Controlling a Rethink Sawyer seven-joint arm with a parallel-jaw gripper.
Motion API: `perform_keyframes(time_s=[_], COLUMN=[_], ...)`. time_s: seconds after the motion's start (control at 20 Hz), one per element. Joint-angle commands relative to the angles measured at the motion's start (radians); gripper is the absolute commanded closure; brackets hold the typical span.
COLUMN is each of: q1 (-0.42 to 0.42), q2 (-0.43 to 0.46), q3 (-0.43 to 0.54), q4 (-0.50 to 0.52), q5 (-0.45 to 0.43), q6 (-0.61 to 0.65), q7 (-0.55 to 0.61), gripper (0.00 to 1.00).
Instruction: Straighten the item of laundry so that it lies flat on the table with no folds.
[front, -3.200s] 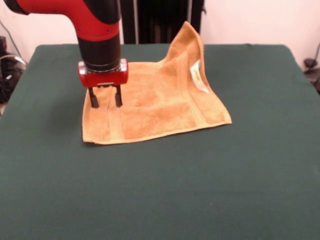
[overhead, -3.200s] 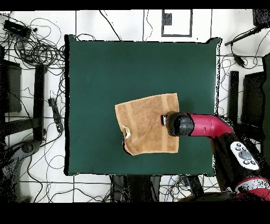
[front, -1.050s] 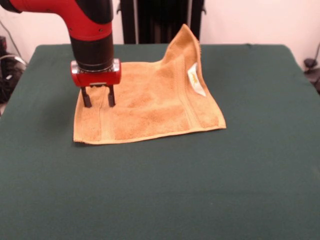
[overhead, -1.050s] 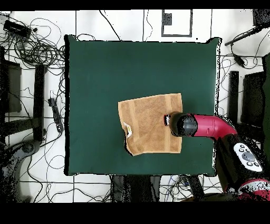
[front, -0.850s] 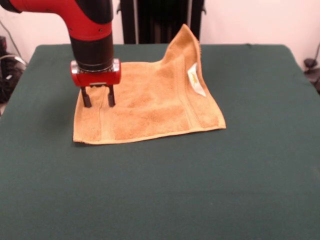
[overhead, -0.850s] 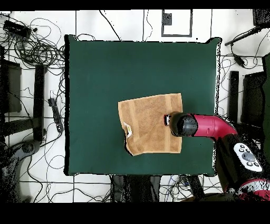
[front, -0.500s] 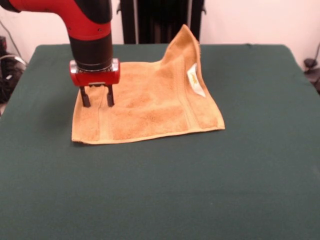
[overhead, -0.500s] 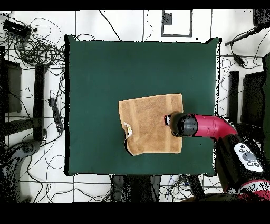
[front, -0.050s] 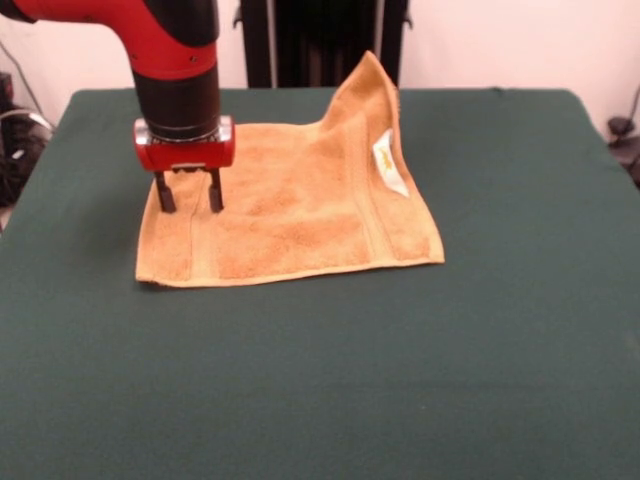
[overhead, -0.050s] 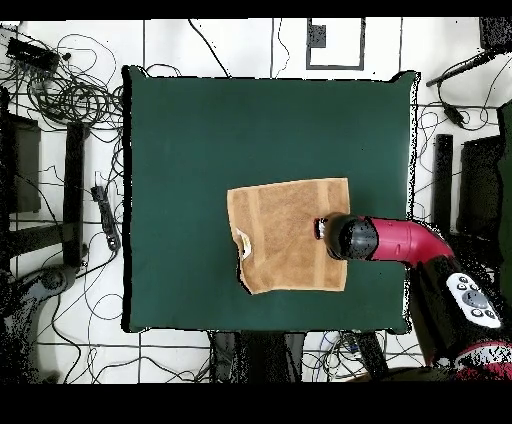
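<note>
Golden-orange, roughly square terry towel (front, -0.050s: 290, 205) with woven border bands, lying mostly flat on the dark green cloth-covered surface (front, -0.050s: 400, 380). A small white label (front, -0.050s: 389, 165) sits on the raised fold at the towel's side away from the hand; it carries a faint yellowish mark, and no writing can be read. That corner stands up in a peak, so the towel is not fully flat. The red and black arm's hand (front, -0.050s: 187, 192) points straight down at the opposite side of the towel, its two dark fingers (front, -0.050s: 163, 193) held wide apart with tips at the fabric near the border band; whether they pinch cloth cannot be told. In the overhead view the towel (overhead, -0.050s: 285, 235) lies toward one long edge of the surface (overhead, -0.050s: 200, 120), with wide bare cloth on the other sides. Compared with 3.2 s ago, hand and towel have shifted together sideways, the label side following the hand.
</note>
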Motion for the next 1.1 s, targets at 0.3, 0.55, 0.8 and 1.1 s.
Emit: perform_keyframes(time_s=[0.3, 0.55, 0.8, 1.1], q1=[-0.027, -0.036, -0.023, -0.034], q2=[0.081, 0.080, 0.088, 0.077], q3=[-0.050, -0.034, -0.049, -0.042], q4=[-0.035, -0.037, -0.040, -0.037], q5=[-0.033, -0.047, -0.037, -0.038], q6=[-0.034, -0.032, -0.043, -0.038], q7=[0.070, 0.035, 0.075, 0.055], gripper=[0.00, 0.00, 0.00, 0.00])
